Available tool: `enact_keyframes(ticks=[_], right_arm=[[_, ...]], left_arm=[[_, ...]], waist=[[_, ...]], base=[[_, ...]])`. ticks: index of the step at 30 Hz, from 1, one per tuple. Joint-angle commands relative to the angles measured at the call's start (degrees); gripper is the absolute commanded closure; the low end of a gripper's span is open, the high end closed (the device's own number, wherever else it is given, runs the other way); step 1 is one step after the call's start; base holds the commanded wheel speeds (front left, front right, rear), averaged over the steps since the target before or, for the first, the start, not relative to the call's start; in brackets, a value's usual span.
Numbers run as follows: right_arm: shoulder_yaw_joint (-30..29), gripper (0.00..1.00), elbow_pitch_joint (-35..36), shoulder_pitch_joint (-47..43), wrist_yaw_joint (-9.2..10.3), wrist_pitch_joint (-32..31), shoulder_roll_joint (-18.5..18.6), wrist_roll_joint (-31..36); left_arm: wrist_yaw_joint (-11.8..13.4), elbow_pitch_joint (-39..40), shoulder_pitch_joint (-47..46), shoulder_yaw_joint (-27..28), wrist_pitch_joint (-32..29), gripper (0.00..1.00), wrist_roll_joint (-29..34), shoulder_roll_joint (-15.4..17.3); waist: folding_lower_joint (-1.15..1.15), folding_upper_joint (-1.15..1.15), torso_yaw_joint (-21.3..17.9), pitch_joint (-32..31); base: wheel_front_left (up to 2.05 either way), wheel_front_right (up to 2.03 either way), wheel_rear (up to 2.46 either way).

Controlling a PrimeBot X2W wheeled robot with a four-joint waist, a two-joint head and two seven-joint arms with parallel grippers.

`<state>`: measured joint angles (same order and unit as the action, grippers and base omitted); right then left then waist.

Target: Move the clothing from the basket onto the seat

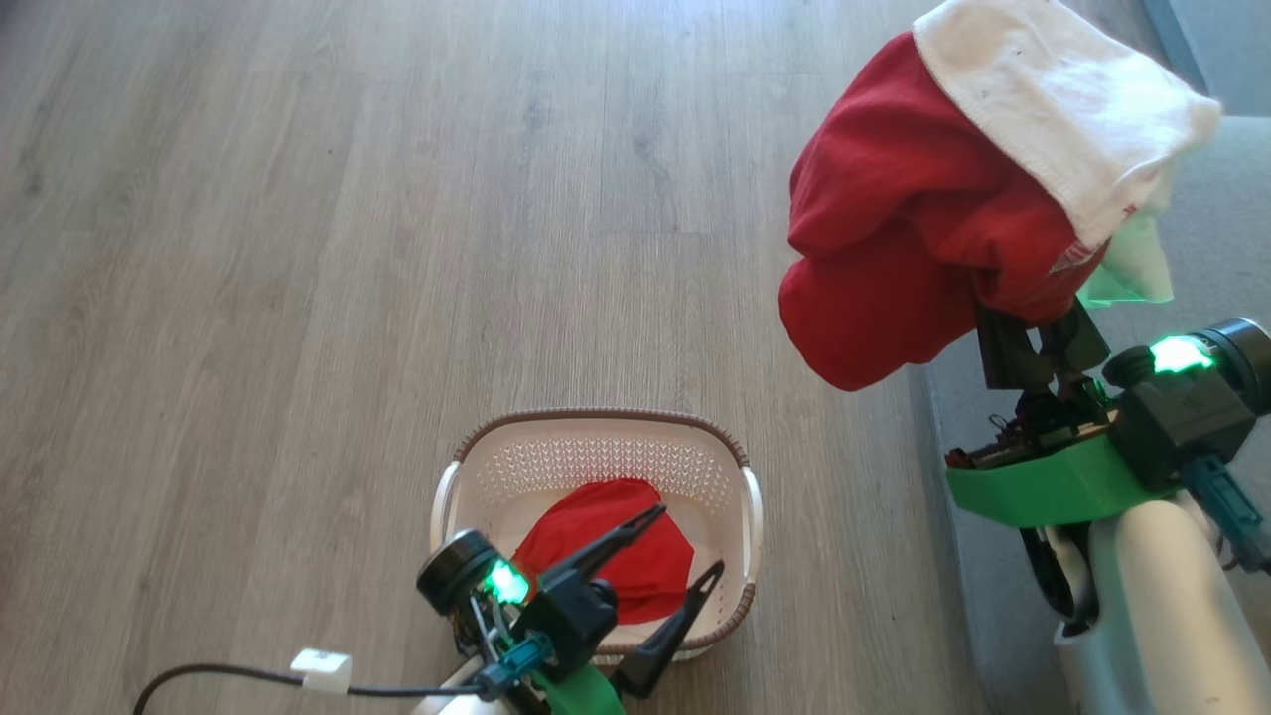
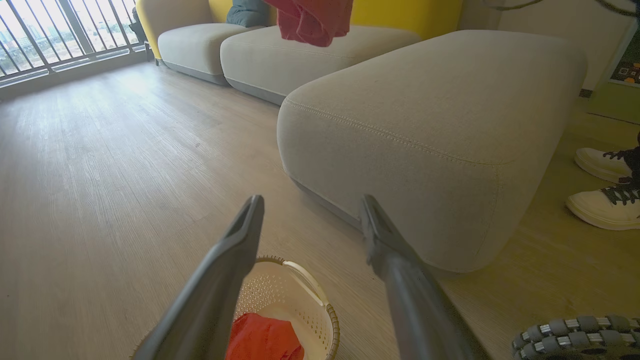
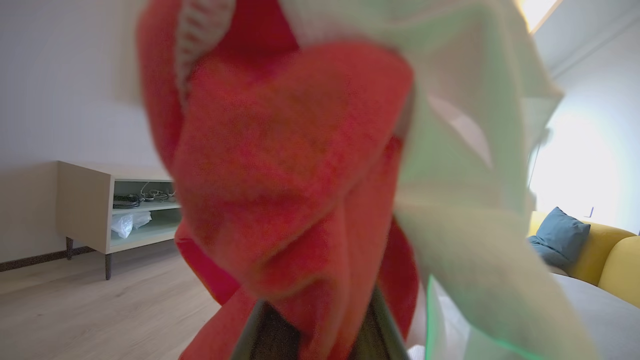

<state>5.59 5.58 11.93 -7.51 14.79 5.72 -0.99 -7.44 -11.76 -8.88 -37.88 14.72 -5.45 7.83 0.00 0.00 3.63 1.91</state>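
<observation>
Pinching clothing [image 1: 894, 238], right tool [image 1: 1043, 338] | long axis lower-left to upper-right | left tool [image 1: 688, 539] spread above basket [image 1: 596, 414]

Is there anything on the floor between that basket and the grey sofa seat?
No. Only bare wooden floor separates the basket from the seat. The head view shows this, and the left wrist view agrees.

Left tool [image 1: 688, 539] hangs low, jaws spread wide; right tool [image 1: 1043, 343] is raised, clamped on clothing [image 1: 894, 228].
</observation>
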Motion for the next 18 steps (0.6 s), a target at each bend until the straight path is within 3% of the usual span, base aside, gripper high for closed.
enact_keyframes(ticks=[1, 12, 18], right_arm=[[0.7, 1.0, 2.3, 0.7, 0.02, 0.2, 0.2, 0.4], [0.3, 1.0, 1.9, 0.7, 0.02, 0.2, 0.1, 0.6], [-0.8, 1.0, 1.8, 0.8, 0.02, 0.2, -0.3, 0.9]], left_arm=[[0.0, 1.1, -1.1, 2.1, 0.3, 0.0, -0.4, 0.2], [0.0, 0.4, -0.7, 3.0, 0.3, 0.0, -0.5, -0.7], [0.0, 1.6, -0.8, 3.7, 0.3, 0.0, -0.3, -1.0]], waist=[[0.0, 0.0, -0.2, 0.1], [0.0, 0.0, -1.5, 0.4], [0.0, 0.0, -4.2, 1.4]], base=[[0.0, 0.0, 0.0], [0.0, 0.0, 0.0], [0.0, 0.0, 0.0]])
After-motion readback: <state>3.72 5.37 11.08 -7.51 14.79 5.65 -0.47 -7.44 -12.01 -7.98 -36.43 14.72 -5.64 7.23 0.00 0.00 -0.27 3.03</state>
